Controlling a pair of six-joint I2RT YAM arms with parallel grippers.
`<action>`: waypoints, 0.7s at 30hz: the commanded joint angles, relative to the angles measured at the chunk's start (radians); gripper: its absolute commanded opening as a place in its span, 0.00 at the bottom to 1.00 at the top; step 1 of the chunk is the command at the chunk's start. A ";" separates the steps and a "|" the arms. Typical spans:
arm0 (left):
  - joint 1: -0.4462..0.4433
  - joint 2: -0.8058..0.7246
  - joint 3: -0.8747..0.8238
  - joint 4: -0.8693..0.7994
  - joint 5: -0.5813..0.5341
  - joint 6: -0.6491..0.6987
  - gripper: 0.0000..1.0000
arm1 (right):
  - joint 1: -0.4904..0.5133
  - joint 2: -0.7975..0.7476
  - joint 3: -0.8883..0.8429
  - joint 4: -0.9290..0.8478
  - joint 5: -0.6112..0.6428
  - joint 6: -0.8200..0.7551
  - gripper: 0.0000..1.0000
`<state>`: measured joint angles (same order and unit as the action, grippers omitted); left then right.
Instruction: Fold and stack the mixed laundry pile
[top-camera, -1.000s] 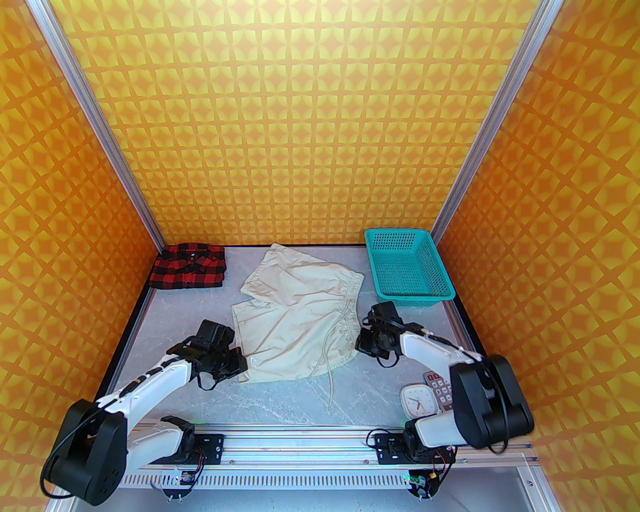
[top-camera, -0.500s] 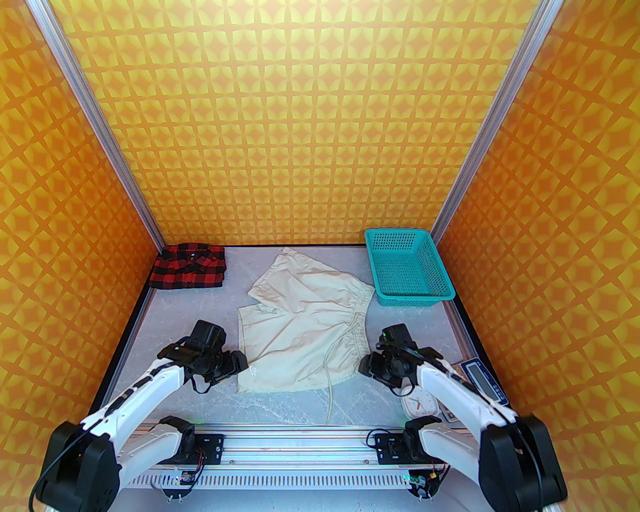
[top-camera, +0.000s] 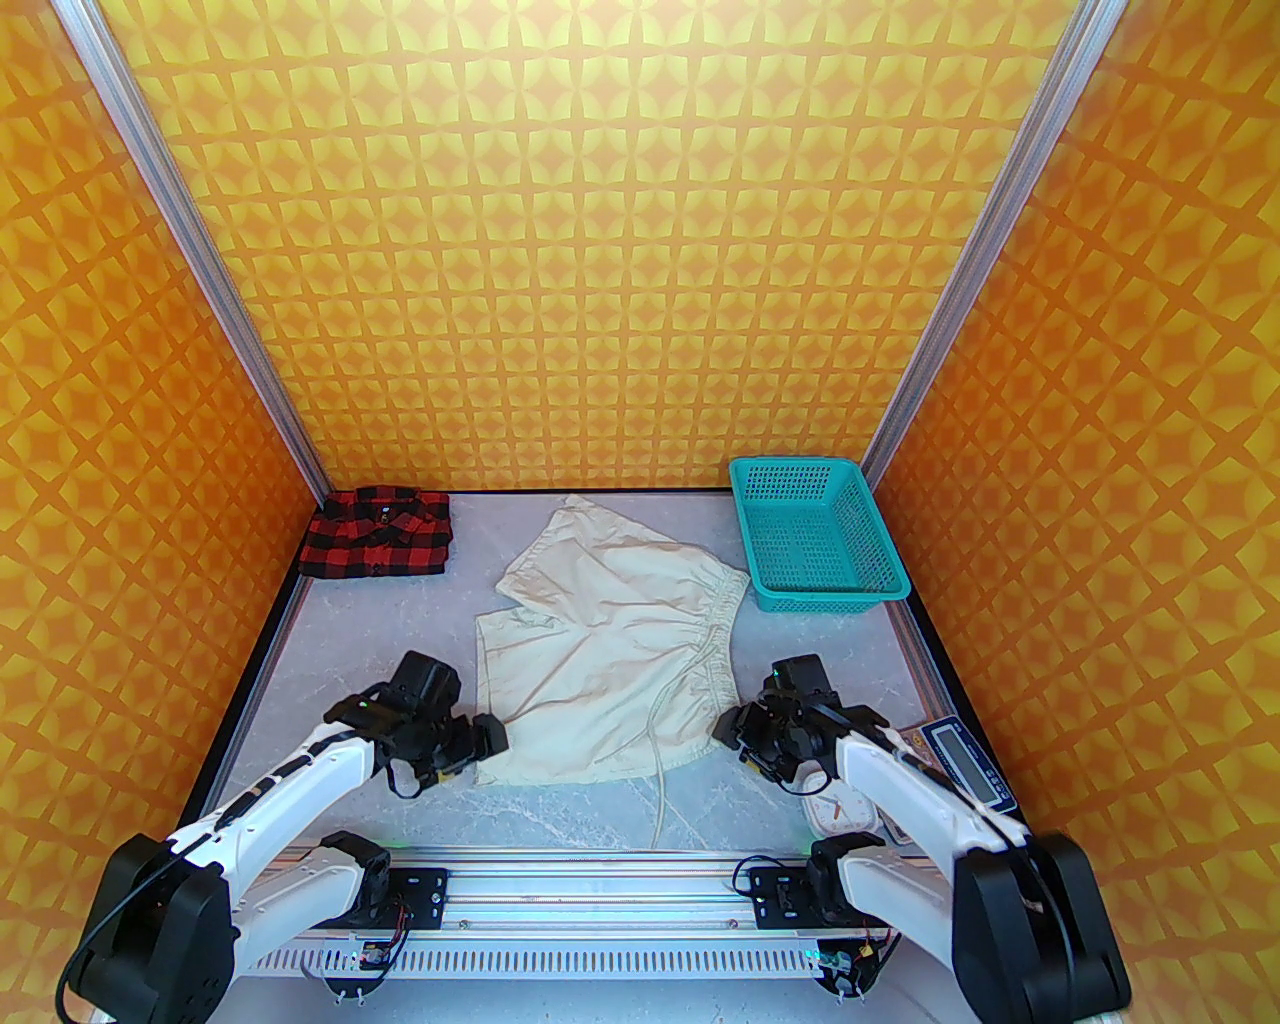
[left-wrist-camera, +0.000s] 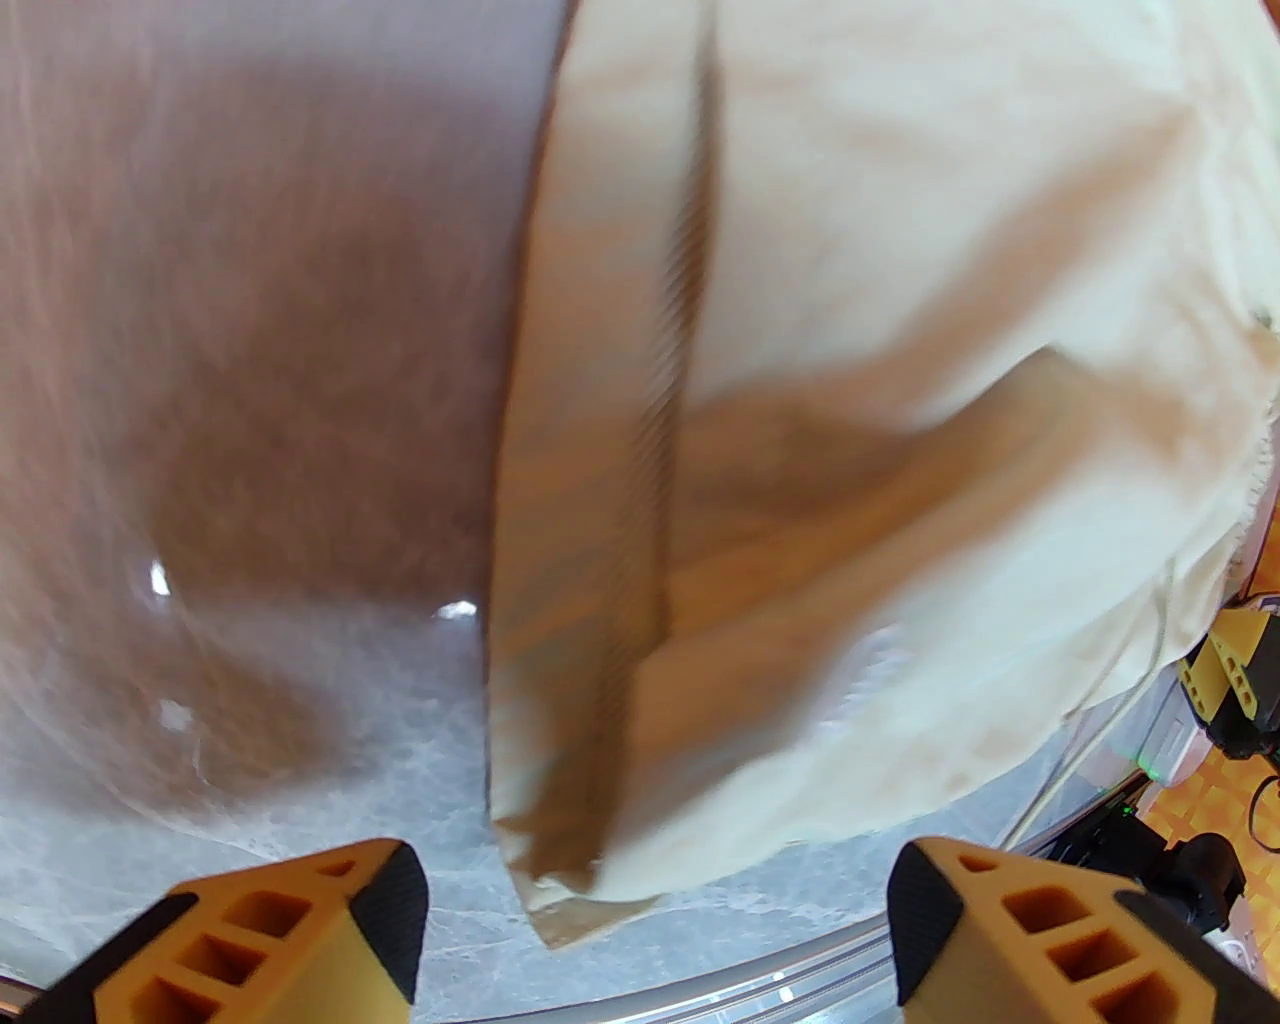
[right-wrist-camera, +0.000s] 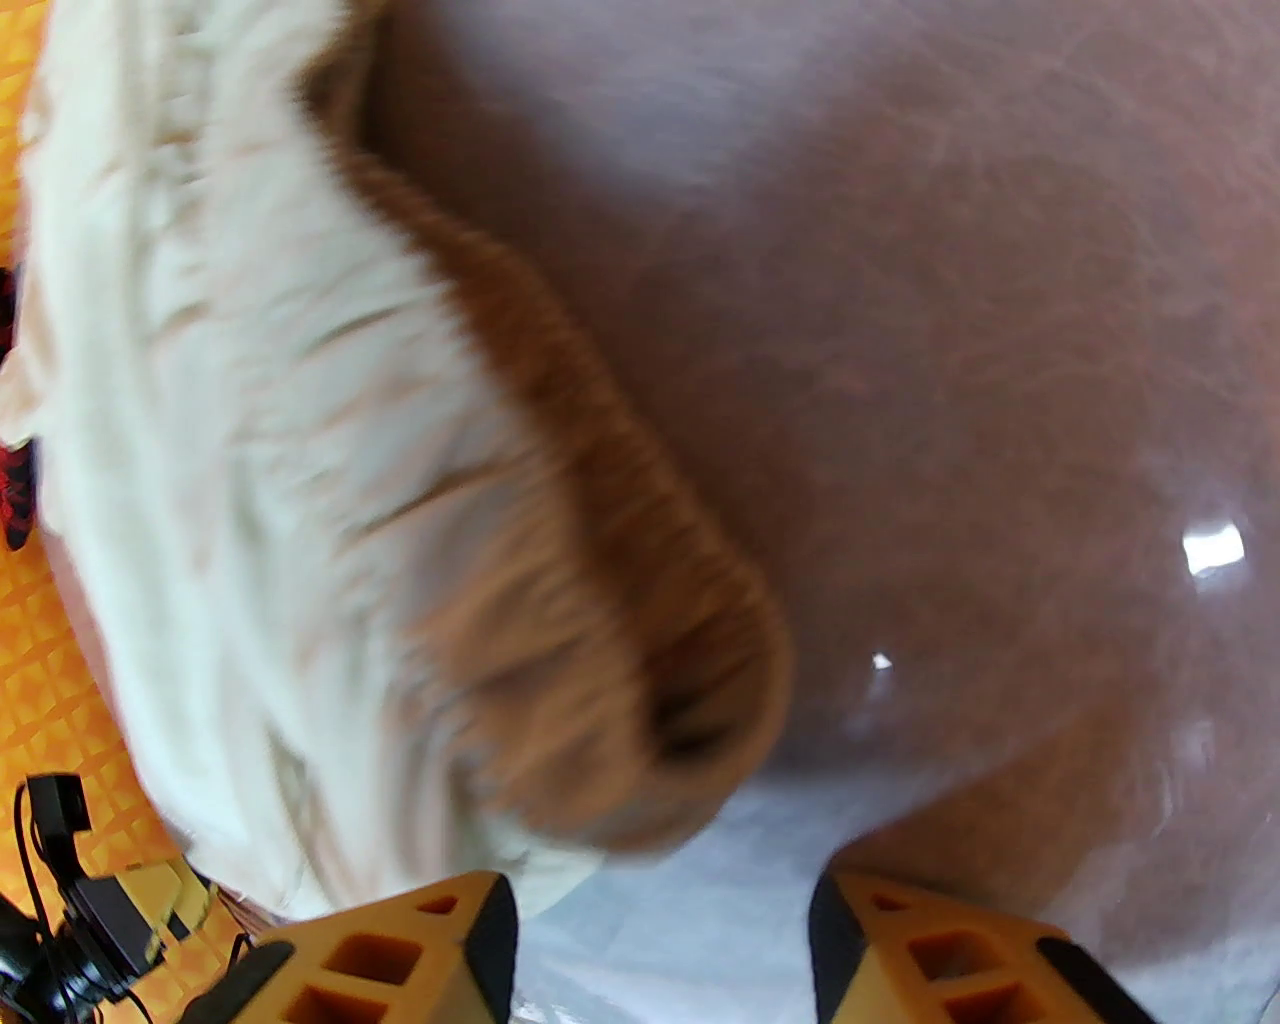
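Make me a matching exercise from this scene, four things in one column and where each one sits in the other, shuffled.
Things:
1. shirt
2. trousers
3. basket
4. clock

Places:
A. far right corner
B. near right side
C. far left corner
D. the middle, spread out

Pairs: 1-C, 2-D, 3-A, 4-B
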<state>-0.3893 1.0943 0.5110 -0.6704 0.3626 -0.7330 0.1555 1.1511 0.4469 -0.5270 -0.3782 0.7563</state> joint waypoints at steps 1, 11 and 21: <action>-0.038 0.031 -0.019 0.116 0.048 -0.062 0.73 | -0.004 0.052 -0.002 0.117 0.038 0.013 0.46; -0.080 0.072 -0.021 0.240 0.037 -0.105 0.27 | -0.004 0.044 -0.027 0.159 0.054 0.012 0.24; -0.080 0.060 -0.009 0.224 0.026 -0.095 0.09 | -0.004 0.003 0.025 0.194 0.021 0.088 0.50</action>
<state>-0.4656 1.1687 0.4988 -0.4557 0.3943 -0.8307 0.1486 1.1286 0.4515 -0.4114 -0.3664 0.8139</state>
